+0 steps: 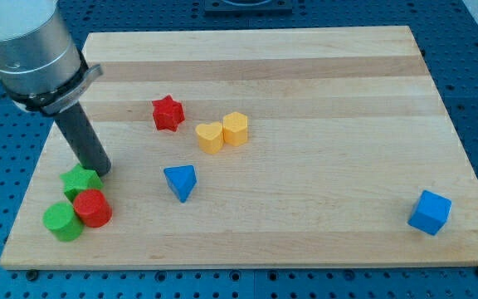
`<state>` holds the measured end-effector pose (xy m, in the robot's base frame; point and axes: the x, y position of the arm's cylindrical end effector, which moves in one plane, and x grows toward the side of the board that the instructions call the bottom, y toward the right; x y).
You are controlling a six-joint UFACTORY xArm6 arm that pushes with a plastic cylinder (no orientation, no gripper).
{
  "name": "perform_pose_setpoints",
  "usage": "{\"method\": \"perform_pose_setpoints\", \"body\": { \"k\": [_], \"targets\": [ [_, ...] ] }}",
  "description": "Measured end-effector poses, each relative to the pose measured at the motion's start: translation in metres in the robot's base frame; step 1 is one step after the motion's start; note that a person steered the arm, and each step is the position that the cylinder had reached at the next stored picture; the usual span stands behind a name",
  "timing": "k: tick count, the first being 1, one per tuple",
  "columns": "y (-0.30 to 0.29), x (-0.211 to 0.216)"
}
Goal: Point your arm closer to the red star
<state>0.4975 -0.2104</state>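
The red star (168,113) lies on the wooden board (305,75), left of centre toward the view's top. My tip (100,171) is at the end of the dark rod, at the board's left side. It stands below and to the left of the red star, well apart from it. The tip sits right at the upper right edge of a green star (79,180); I cannot tell if it touches.
A red cylinder (93,208) and a green cylinder (62,222) sit just below the green star. A yellow heart (209,137) and a yellow hexagon (236,129) lie right of the red star. A blue triangle (180,182) is at centre-left, a blue cube (430,212) at bottom right.
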Motion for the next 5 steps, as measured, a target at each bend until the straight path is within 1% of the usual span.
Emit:
{"method": "perform_pose_setpoints", "body": {
  "k": [3,4,5],
  "targets": [
    [0.003,0.003],
    [0.037,-0.019],
    [0.046,-0.062]
  ]
}}
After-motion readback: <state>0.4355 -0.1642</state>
